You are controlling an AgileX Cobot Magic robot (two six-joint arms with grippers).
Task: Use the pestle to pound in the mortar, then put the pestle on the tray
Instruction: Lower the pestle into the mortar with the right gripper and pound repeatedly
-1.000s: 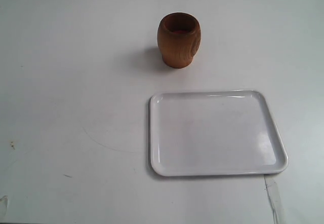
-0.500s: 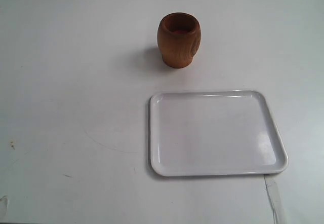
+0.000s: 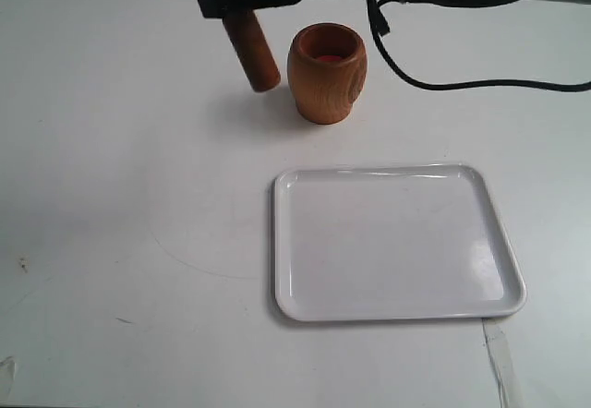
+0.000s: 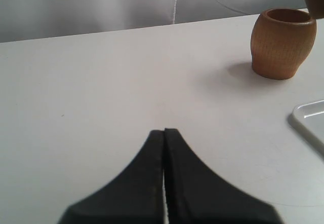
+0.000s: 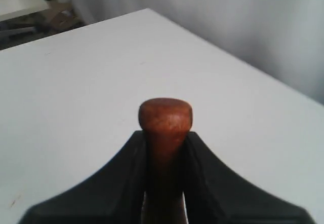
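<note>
The orange-brown wooden mortar (image 3: 326, 73) stands upright at the back middle of the table, also seen in the left wrist view (image 4: 282, 44). My right gripper (image 3: 229, 0) reaches across from the right and is shut on the dark reddish-brown pestle (image 3: 252, 53), which hangs thick end down just left of the mortar, outside it. In the right wrist view the pestle's small knob (image 5: 165, 116) sticks out between the fingers of the right gripper (image 5: 165, 135). The white tray (image 3: 392, 242) lies nearer, right of centre, with nothing on it. My left gripper (image 4: 164, 131) is shut with nothing in it, well above the table.
A black cable (image 3: 443, 81) loops down from the right arm beside the mortar. A corner of the tray (image 4: 310, 120) shows in the left wrist view. A strip of tape (image 3: 500, 357) lies by the tray's near right corner.
The right arm has come into the exterior view along the top, carrying the pestle to the left of the mortar. Mortar and tray have not moved.
</note>
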